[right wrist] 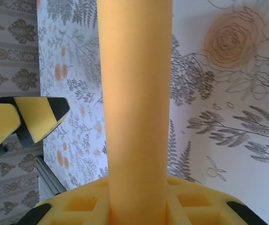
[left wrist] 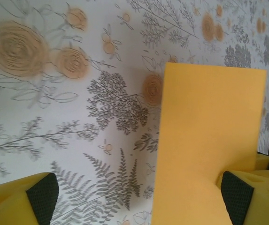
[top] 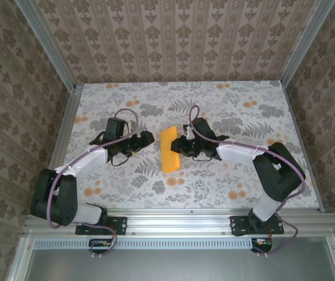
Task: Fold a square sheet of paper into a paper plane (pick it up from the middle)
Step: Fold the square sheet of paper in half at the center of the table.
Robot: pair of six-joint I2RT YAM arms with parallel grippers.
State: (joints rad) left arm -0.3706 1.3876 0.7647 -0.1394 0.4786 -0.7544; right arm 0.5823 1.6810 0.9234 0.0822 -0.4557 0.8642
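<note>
- One surface [top: 126,193] with a grey-and-orange floral print stands between patterned walls and carries two arms.
- One sheet of paper [top: 169,150] is present. It is bright orange and folded to a narrow strip, and it is held up above the centre of the surface between the two grippers.
- Left gripper [top: 146,139]: the two fingers [left wrist: 42,201] stand wide apart and hold nothing. The strip reaches up to one finger; contact cannot be told.
- Right gripper [top: 181,146]: the two fingers [right wrist: 200,208] are set narrow and clamp the strip's right edge. The paper extends straight out from the grip.
</note>
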